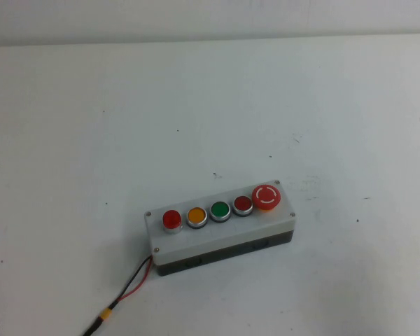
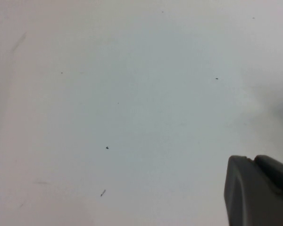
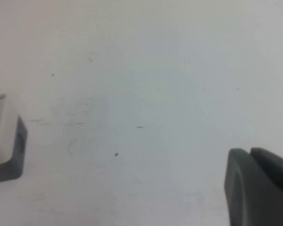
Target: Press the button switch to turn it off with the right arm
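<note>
The button switch [image 1: 171, 220] is the small bright-red round button with a silver rim at the left end of the grey five-button box [image 1: 217, 241], which lies on the white table. Of the arms, only a dark tip of my left gripper shows in the high view, at the bottom left corner. My right gripper [image 3: 249, 151] shows only in the right wrist view, shut and empty, over bare table and well apart from one corner of the box [image 3: 2, 141]. My left gripper [image 2: 251, 160] is shut and empty over bare table in the left wrist view.
On the box, after the button switch, come an orange button [image 1: 197, 216], a green button [image 1: 220, 211], a darker red button [image 1: 242, 204] and a large red mushroom button [image 1: 267, 197]. Red and black wires [image 1: 129, 287] run from the box's left end toward the front edge.
</note>
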Controlling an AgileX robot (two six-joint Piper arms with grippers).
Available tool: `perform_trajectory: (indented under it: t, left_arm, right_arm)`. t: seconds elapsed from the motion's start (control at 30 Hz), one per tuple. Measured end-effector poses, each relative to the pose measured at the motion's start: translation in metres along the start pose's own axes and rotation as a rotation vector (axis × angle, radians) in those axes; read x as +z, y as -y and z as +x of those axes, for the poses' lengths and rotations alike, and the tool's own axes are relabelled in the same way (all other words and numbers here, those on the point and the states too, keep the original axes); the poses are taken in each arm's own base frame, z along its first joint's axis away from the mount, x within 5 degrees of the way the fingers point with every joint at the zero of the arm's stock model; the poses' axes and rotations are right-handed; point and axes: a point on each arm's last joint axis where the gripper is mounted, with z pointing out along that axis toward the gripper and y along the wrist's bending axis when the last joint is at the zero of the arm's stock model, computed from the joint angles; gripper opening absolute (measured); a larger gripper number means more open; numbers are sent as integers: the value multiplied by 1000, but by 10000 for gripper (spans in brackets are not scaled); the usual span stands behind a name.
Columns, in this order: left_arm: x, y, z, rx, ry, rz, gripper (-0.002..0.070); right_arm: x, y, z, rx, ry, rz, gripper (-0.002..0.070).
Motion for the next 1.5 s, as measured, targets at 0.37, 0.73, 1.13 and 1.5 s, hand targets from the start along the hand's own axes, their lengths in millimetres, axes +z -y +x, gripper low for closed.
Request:
perform_trajectory:
  t: [0.37,0.73,1.13,1.5]
  left_arm:
    - [0,0,0,0,0,0,-2]
    - [0,0,0,0,0,0,-2]
    - [0,0,0,0,0,0,-2]
    - [0,0,0,0,0,0,-2]
  right_arm:
    - [-32,19,72,60,320,144,-16]
    - [-38,17,85,47,408,120,-16]
    - [-36,17,90,-34,338,131,-16]
    - [-32,11,102,-113,198,69,-16]
